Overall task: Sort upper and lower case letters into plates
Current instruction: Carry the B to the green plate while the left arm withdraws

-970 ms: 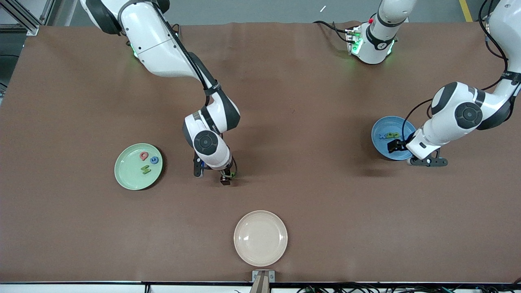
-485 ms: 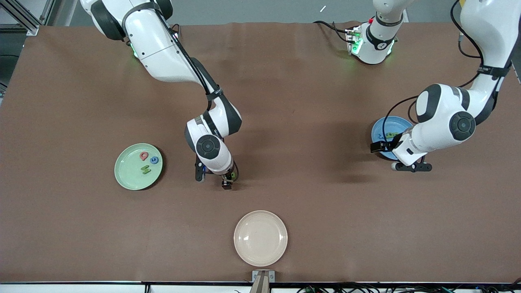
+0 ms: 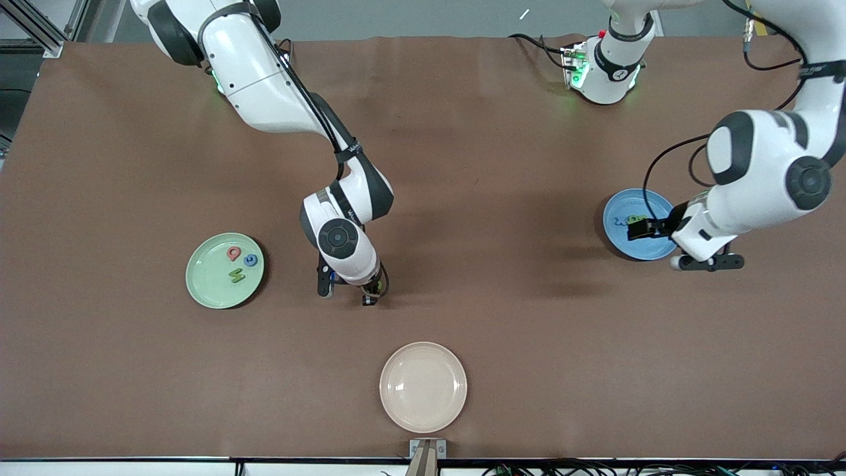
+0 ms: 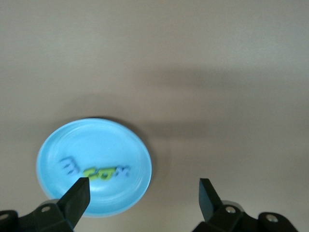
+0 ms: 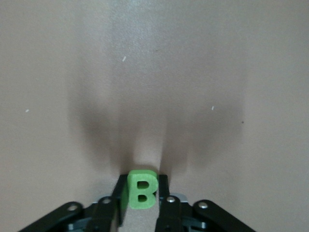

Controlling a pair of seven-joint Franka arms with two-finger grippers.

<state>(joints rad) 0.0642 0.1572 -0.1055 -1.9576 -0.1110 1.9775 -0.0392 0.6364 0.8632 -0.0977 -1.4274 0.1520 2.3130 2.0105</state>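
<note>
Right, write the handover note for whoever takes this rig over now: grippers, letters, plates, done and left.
Right gripper: shut on a green letter B, low over bare table between the pale green plate and the cream plate.
Left gripper: open, holding nothing, over the blue plate at the left arm's end of the table.
Done: three letters lie in the pale green plate, one red, one blue, one green. A row of blue and green letters lies in the blue plate; the count is unclear.
Left: the B is not yet in a plate. The cream plate holds no letters.
</note>
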